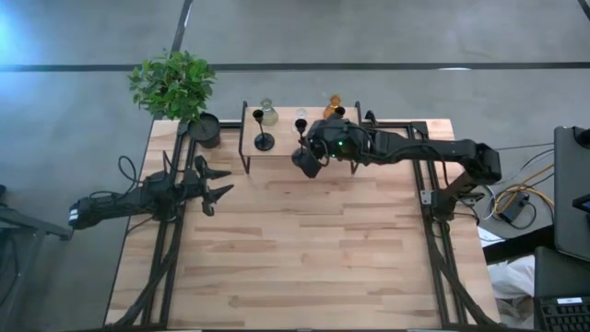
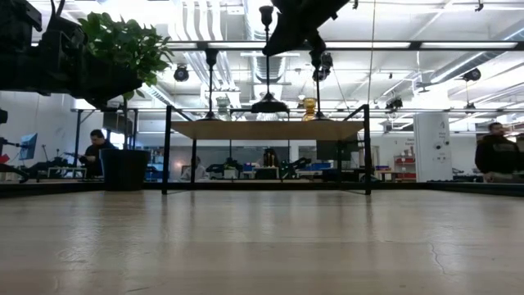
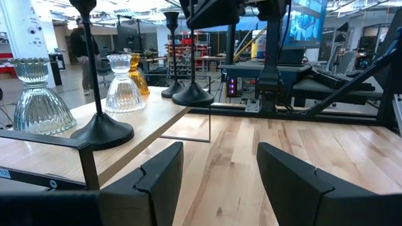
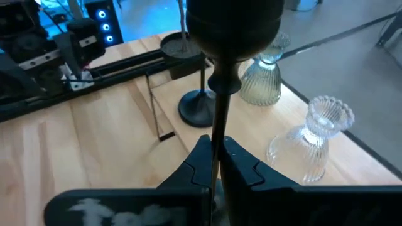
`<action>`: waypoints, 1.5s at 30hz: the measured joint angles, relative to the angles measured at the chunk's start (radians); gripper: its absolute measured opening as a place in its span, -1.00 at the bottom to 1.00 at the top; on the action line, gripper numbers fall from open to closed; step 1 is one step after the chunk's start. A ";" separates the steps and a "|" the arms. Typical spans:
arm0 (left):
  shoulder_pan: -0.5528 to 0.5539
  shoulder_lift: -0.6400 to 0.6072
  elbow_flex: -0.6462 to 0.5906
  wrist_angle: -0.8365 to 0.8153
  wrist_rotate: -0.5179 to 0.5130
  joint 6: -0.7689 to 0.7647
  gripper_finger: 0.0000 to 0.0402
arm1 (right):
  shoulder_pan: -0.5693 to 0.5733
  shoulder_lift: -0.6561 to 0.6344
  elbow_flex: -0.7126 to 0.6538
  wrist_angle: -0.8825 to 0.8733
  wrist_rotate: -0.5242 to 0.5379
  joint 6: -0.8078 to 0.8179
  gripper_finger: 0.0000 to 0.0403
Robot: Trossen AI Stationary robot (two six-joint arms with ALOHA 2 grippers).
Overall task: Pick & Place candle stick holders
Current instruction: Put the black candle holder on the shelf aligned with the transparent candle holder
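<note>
place: open robotics lab/workshop | evidence: exposed ceiling ducts upper centre; equipment benches mid-frame behind; people at far edges; lit monitor upper right; concrete floor around butcher-block worktop

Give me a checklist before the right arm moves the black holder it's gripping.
1. Grip: right gripper shut on the held holder's stem. Ok.
2. Holder upright: stem looks vertical in the low view. Ok.
3. Base clear of the shelf: appears just above it. Cannot tell for sure.
4. Neighbours: clear glass and second black holder stand apart from the held one. Ok.
5. Left gripper: open, off at the table's left. Ok.
6. Table in front of the shelf is bare. Ok.
</note>
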 joint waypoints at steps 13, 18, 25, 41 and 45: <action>0.000 0.000 0.000 0.000 0.000 0.000 0.04 | -0.059 0.028 -0.004 0.052 -0.008 -0.036 -0.96; 0.000 0.000 0.000 0.000 0.000 0.000 0.04 | -0.079 0.038 -0.004 0.067 -0.053 -0.035 -0.96; 0.000 0.000 0.000 0.000 0.000 0.000 0.04 | -0.074 0.038 -0.004 0.063 -0.054 -0.007 -0.96; 0.000 0.000 0.000 -0.001 0.000 0.000 0.04 | 0.233 -0.140 -0.004 -0.192 0.179 0.157 -0.96; 0.000 0.000 0.000 0.001 -0.001 0.000 0.04 | 0.425 -0.212 -0.005 -0.363 0.436 0.354 -0.96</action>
